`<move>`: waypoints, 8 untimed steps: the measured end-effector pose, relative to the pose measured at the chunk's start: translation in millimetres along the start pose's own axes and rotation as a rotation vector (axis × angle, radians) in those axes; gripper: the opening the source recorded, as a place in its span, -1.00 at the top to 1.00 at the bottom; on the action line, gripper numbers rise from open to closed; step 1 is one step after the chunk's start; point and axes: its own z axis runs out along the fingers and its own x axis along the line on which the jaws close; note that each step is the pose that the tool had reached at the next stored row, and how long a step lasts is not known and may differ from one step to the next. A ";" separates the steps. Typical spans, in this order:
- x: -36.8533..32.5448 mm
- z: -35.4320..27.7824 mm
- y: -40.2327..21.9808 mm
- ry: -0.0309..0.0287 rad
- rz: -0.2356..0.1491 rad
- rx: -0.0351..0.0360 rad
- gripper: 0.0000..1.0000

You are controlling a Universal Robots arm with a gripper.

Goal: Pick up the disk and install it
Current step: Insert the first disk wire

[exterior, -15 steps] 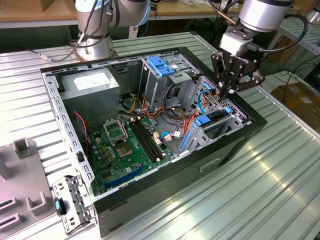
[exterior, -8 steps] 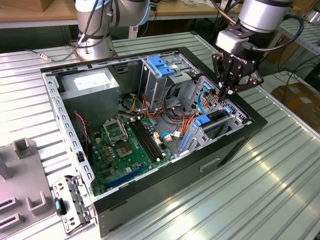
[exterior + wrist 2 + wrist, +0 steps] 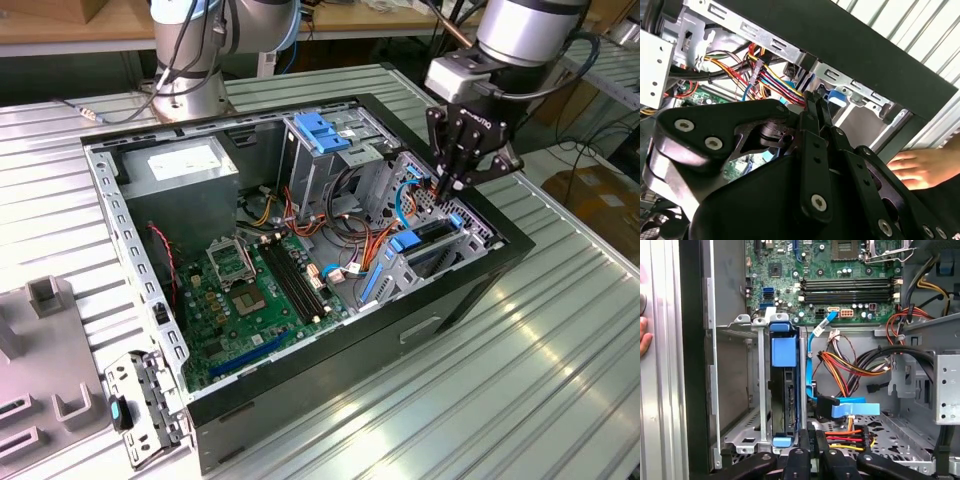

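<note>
The disk (image 3: 432, 238) sits on edge inside the metal drive cage (image 3: 742, 440) at the corner of the open computer case on the exterior view's right. In the first wrist view the disk (image 3: 789, 400) shows a dark body between blue rails, with a blue tab at each end. My gripper (image 3: 447, 186) hovers just above that cage, fingers nearly closed, most likely on something thin. In the second wrist view the gripper (image 3: 818, 106) ends close to a blue tab (image 3: 836, 96). In the first wrist view the gripper (image 3: 816, 434) is beside the disk, near a black connector with a blue pull tab (image 3: 855, 409).
Bundles of coloured wires (image 3: 850, 365) and a thin blue cable (image 3: 812, 340) run beside the cage. The motherboard (image 3: 250, 290) covers part of the case floor. A person's hand (image 3: 920, 167) rests on the table outside the case wall. A loose metal bracket (image 3: 140, 400) lies on the exterior view's left.
</note>
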 end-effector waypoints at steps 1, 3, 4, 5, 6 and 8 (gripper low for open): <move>0.1 0.0 1.0 0.0001 0.000 0.0004 0.67; 0.4 0.0 2.3 0.0003 0.000 0.0008 0.67; 0.8 0.1 3.2 0.0001 -0.001 0.0009 0.67; 1.5 0.4 4.5 -0.0014 -0.005 0.0011 0.67; 2.2 0.6 5.4 -0.0036 -0.009 0.0015 0.67; 4.8 1.5 5.7 -0.0126 -0.016 0.0019 0.67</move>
